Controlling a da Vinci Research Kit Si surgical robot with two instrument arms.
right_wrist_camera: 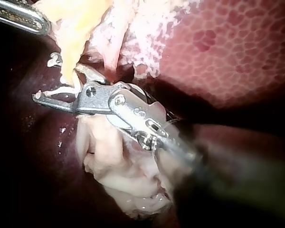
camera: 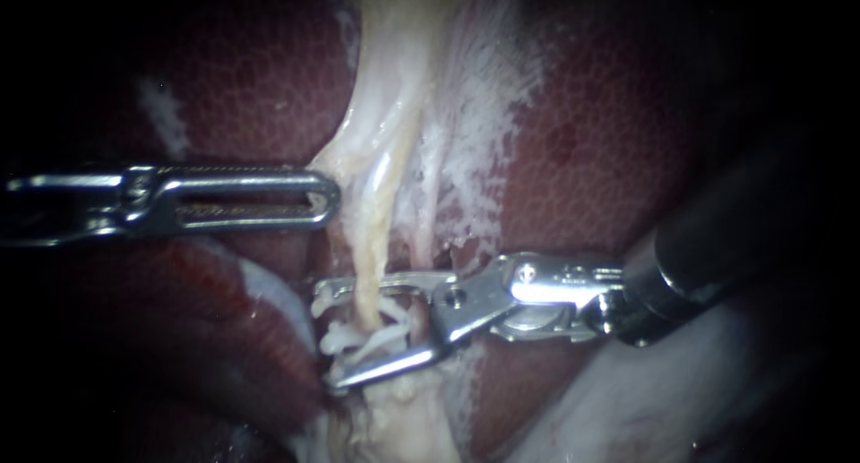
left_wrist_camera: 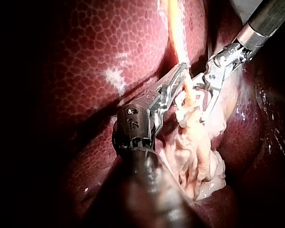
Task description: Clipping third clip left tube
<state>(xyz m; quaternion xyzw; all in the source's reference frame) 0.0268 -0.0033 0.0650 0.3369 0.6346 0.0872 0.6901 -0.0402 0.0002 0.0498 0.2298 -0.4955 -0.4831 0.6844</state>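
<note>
A pale yellowish tube [camera: 372, 239] runs down the middle between lobes of liver. My right instrument [camera: 321, 336] comes in from the right, and its jaws stand open astride the tube, one on each side. White clips [camera: 354, 338] sit on the tube between those jaws. My left instrument [camera: 333, 199] comes in from the left higher up; its slotted jaws lie together on the edge of the pale tissue [camera: 394, 60], which is drawn toward them. The left wrist view shows both: left instrument [left_wrist_camera: 183, 69], right instrument [left_wrist_camera: 194, 107], tube [left_wrist_camera: 178, 42].
Dark red mottled liver [camera: 582, 158] lies on both sides of the tube. White frayed tissue [camera: 475, 141] spreads to the right of it. A lump of pale ragged tissue [right_wrist_camera: 118, 175] hangs under the right instrument [right_wrist_camera: 45, 80]. The left instrument [right_wrist_camera: 40, 23] sits beyond its jaws.
</note>
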